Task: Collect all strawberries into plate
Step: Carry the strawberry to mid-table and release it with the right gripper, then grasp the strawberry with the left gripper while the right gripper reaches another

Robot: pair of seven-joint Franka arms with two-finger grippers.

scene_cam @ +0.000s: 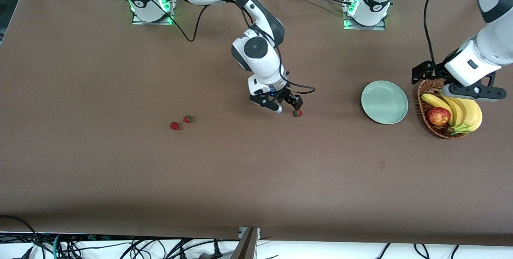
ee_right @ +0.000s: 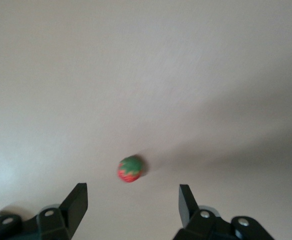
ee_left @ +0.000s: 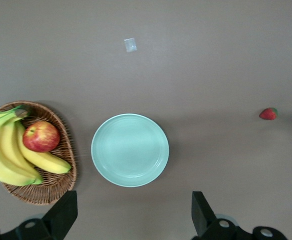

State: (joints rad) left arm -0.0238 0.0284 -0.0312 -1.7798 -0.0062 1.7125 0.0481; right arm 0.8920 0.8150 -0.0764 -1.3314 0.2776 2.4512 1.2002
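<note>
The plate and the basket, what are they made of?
The plate looks like glazed ceramic or smooth plastic: plain mint green, with a faint sheen at its raised rim. The basket looks like woven brown wicker, judging by the visible strands.

Bare table (scene_cam: 328, 102) lies between the lone strawberry (scene_cam: 297, 112) and the plate (scene_cam: 384, 102). The wicker basket (scene_cam: 421, 102) of bananas (scene_cam: 461, 110) stands near, but clear of, the plate's rim toward the left arm's end, with the left gripper (scene_cam: 473, 90) above it.

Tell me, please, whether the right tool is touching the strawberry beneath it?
Apart. The right wrist view shows the strawberry lying on the table with open space to each finger of the right tool.
</note>
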